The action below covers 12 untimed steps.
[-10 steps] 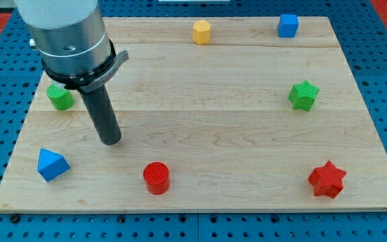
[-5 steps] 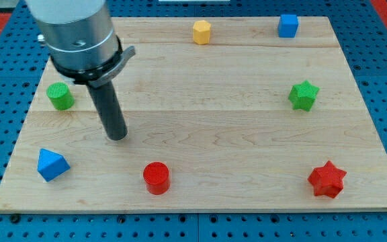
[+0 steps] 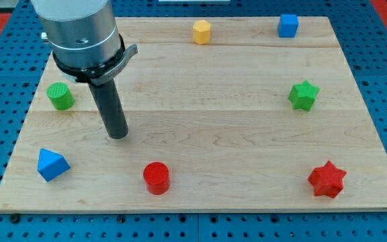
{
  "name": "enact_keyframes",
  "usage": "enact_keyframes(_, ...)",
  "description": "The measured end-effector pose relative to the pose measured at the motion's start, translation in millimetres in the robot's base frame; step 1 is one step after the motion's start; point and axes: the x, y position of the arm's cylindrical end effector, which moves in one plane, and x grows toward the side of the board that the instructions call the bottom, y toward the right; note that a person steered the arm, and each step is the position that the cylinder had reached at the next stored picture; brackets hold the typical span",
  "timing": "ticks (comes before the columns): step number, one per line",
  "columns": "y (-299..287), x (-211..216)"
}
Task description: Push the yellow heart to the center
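The only yellow block [image 3: 201, 31] lies at the view's top edge of the wooden board [image 3: 200, 114], a little left of the middle; its shape reads as a hexagon rather than a clear heart. My tip [image 3: 117, 136] rests on the board at the view's left, far below and left of the yellow block. It stands right of the green cylinder [image 3: 60, 96] and above and left of the red cylinder [image 3: 156, 178]. It touches no block.
A blue triangular block [image 3: 51, 165] lies at the bottom left. A blue cube [image 3: 287, 25] sits at the top right, a green star [image 3: 304, 95] at the right, a red star [image 3: 327, 179] at the bottom right.
My tip has moved slightly to the right and a little up over the last second. No block has moved.
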Motion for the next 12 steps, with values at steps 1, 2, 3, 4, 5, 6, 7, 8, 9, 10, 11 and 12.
enact_keyframes(1,9.2,-11.3)
enact_keyframes(2,42.3,-81.1)
enact_keyframes(3,14.5,-149.1)
enact_keyframes(4,-32.1,-190.9)
enact_keyframes(5,-8.1,-291.3)
enact_keyframes(6,-50.1,-301.1)
enact_keyframes(7,-140.1,-291.6)
enact_keyframes(8,-126.2,-260.2)
enact_keyframes(9,3.3,-227.4)
enact_keyframes(10,35.0,-206.1)
enact_keyframes(11,20.3,-287.6)
enact_keyframes(12,-35.9,-301.9)
